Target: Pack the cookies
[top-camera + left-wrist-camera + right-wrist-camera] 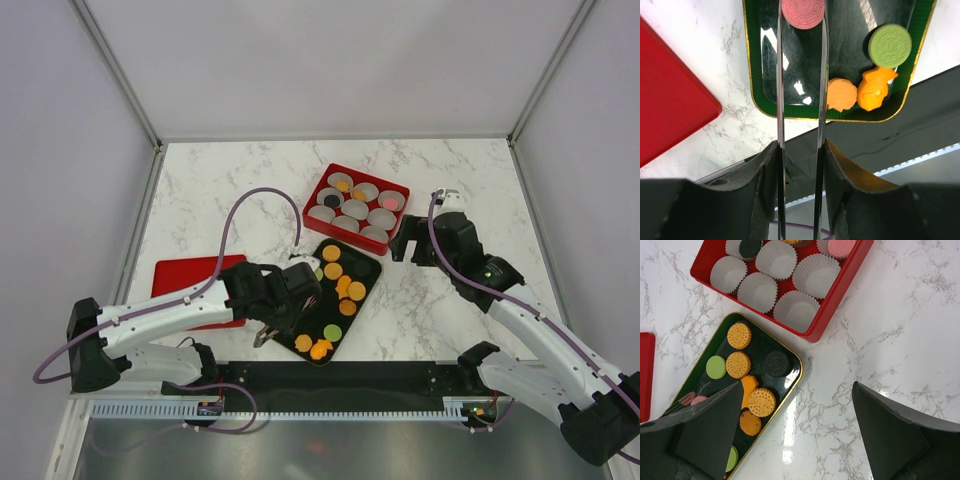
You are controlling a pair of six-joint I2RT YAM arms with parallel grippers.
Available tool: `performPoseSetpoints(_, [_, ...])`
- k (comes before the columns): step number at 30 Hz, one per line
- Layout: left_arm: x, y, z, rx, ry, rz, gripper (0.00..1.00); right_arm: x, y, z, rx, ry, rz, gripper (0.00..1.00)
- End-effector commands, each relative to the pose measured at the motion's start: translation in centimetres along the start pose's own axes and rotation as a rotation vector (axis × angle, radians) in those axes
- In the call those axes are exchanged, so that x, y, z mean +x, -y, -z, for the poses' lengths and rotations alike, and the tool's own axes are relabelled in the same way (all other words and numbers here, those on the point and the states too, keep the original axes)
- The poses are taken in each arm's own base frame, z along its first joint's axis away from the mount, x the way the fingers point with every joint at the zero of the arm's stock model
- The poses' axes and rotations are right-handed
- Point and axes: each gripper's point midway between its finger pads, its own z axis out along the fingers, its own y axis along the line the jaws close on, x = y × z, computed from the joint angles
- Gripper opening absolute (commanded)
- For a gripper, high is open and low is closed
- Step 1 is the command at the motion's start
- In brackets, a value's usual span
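Seen between the two thin blades of the left tool (801,6), a pink cookie (802,15) is lying on a dark tray (754,75). Just right of the blades, two orange cookies (841,94) and a green cookie (890,46) are seen lying at the tray's near end. More cookies (739,335), mostly orange, are spread along the tray toward its far end, with a dark cookie (776,363) among them. A red lid (670,100) is laid flat on the counter (900,340) left of the tray. Just beyond the tray's far end, a red box (850,275) is filled with white paper cups (796,310). A few of these cups are shown already holding a cookie. The right tool (796,386) is held over the counter near the box's near right corner, its fingers spread wide and holding nothing.
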Motion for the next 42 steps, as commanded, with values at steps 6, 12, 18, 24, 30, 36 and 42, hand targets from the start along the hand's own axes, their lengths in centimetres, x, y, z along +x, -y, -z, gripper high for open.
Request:
performPoseSetpoints(6, [-5.9,0.8,3.4,0.009,0.198,0.030,0.42,-1.9,-0.7,0.7,-0.025,0.064,-0.017,0.98])
performPoseSetpoints(12, [-13.0,1.2,4.6,-0.001,0.317,0.010,0.43,-2.5,-1.0,1.0,-0.034,0.074,-0.021,0.98])
performPoseSetpoints(18, [-21.6,0.8,3.4,0.000,0.399,0.047,0.44,-2.2,-0.7,1.0,-0.018,0.071,-0.019,0.98])
performPoseSetpoints(24, [-26.4,0.2,-0.3,-0.003,0.382,0.077,0.44,-2.3,-0.3,1.4,-0.007,0.076,-0.016,0.98])
performPoseSetpoints(30, [-28.0,-0.1,-4.9,0.011,0.323,0.081,0.44,-2.4,-0.3,1.9,-0.010,0.082,-0.016,0.98])
performPoseSetpoints(36, [-28.6,-0.1,-7.2,0.008,0.300,0.084,0.45,-2.2,-0.1,2.2,-0.007,0.082,-0.014,0.98])
performPoseSetpoints(42, [-28.6,-0.3,-8.3,-0.004,0.283,0.079,0.45,-2.1,0.0,2.2,-0.006,0.078,-0.014,0.98])
